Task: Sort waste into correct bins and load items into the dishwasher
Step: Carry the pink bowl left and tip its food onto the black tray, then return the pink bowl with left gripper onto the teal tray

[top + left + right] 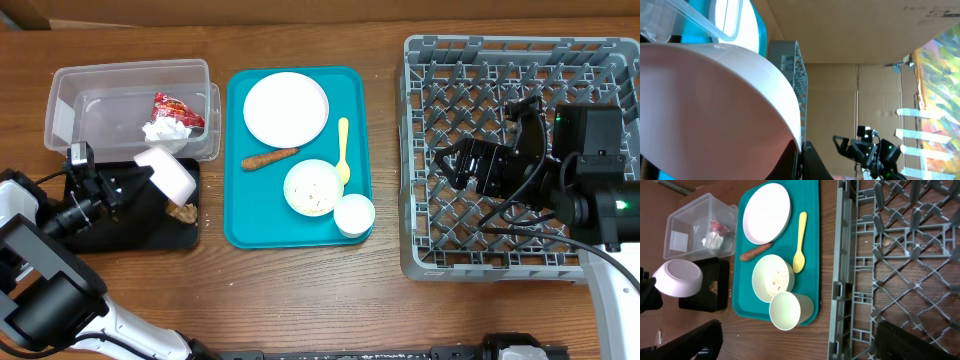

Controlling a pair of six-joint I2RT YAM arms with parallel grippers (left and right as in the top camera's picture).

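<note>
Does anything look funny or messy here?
Yes. One white bowl is tipped over, held by the left tool above the black tray, where a brown food lump lies. A second bowl on the teal tray has crumbs inside.

A bare strip of counter (385, 150) runs from the far edge to the near edge between the teal tray (235, 150) and the grey dish rack (420, 130); I could pass a claw down it. A wide band of bare wood also lies along the near edge.

The tray floor is crowded with a plate (286, 108), carrot (268, 158), spoon (343, 150), speckled bowl (313, 187) and cup (353, 214).

Near the left edge, the clear tub (70, 100) and black tray (150, 235) sit close together. The left claw (135, 180), clamped on a white bowl (168, 172), blocks the black tray's far right corner.

The right claw (448, 168), jaws wide, hangs over the rack's left part.
</note>
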